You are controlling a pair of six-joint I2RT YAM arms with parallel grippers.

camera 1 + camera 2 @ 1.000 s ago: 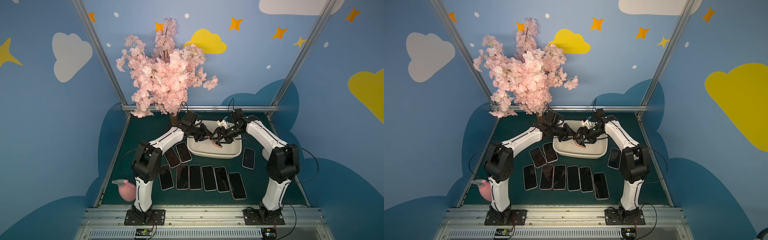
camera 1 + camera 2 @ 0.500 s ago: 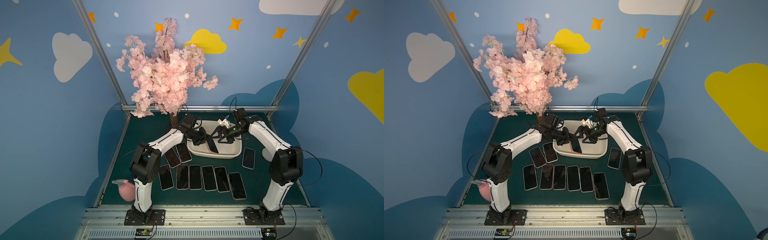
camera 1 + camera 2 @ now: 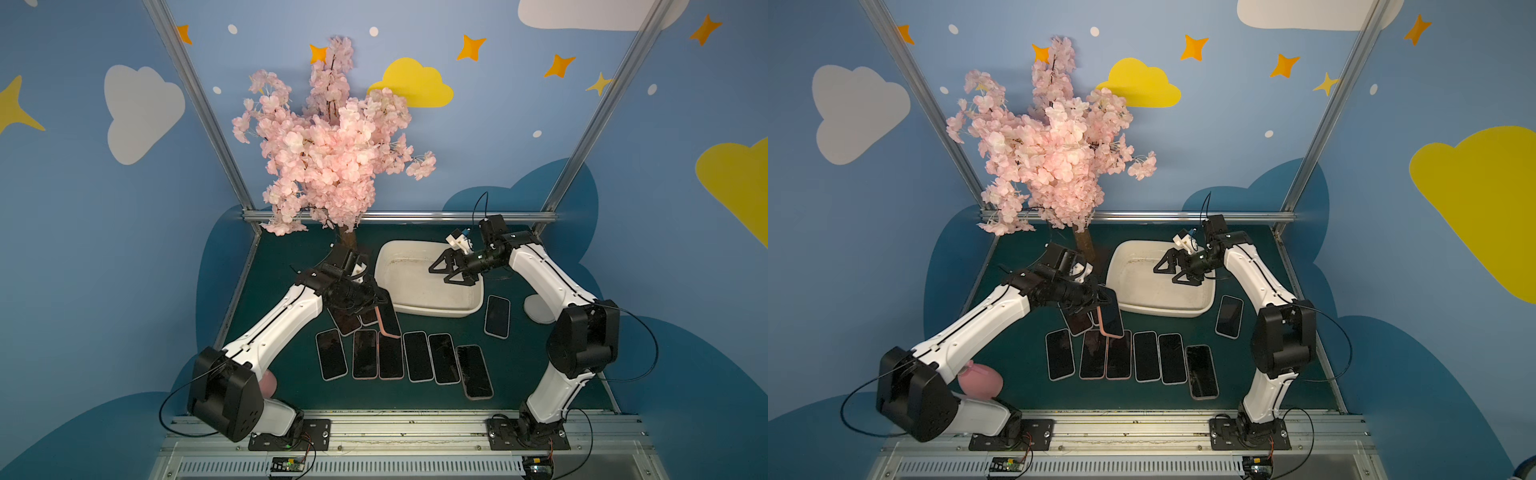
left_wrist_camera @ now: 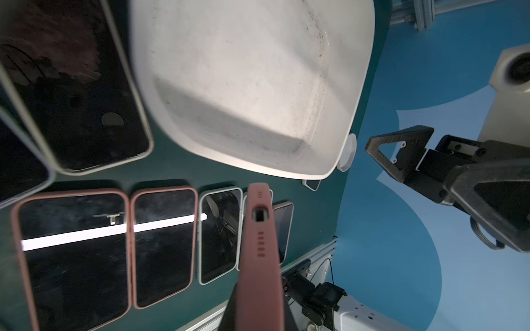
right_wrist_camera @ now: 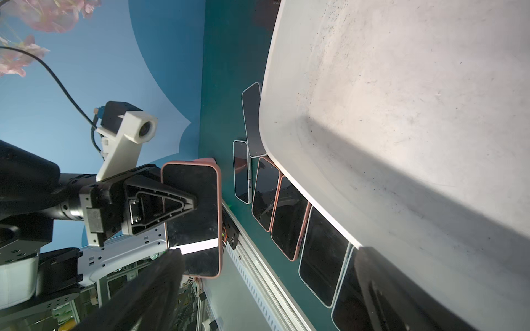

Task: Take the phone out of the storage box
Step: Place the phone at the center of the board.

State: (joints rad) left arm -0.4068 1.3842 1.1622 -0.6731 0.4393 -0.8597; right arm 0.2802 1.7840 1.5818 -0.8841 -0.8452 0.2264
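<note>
The phone (image 3: 390, 319) (image 3: 1111, 319), black-screened in a pink case, hangs outside the storage box over the row of phones on the green mat. My left gripper (image 3: 375, 304) (image 3: 1098, 300) is shut on it. In the left wrist view the phone's pink edge (image 4: 259, 243) runs out from between my jaws. The right wrist view shows its screen (image 5: 192, 223) with a left finger (image 5: 163, 200) across it. The cream storage box (image 3: 432, 311) (image 3: 1158, 311) (image 4: 258, 169) (image 5: 266, 114) holds no phone, only specks of dirt. My right gripper (image 3: 441, 276) (image 3: 1166, 276) hovers open over the box's right part.
Several phones lie side by side on the mat (image 3: 419, 356), with more partly under my left wrist (image 3: 345, 322). One phone (image 3: 497, 316) lies right of the box, and a white round object (image 3: 537, 309) sits beyond it. A pink blossom tree (image 3: 332, 158) stands at the back left.
The right gripper opened and let go of the phone inside the box. The left gripper closed on the phone and carried it out, leftward and toward the front.
</note>
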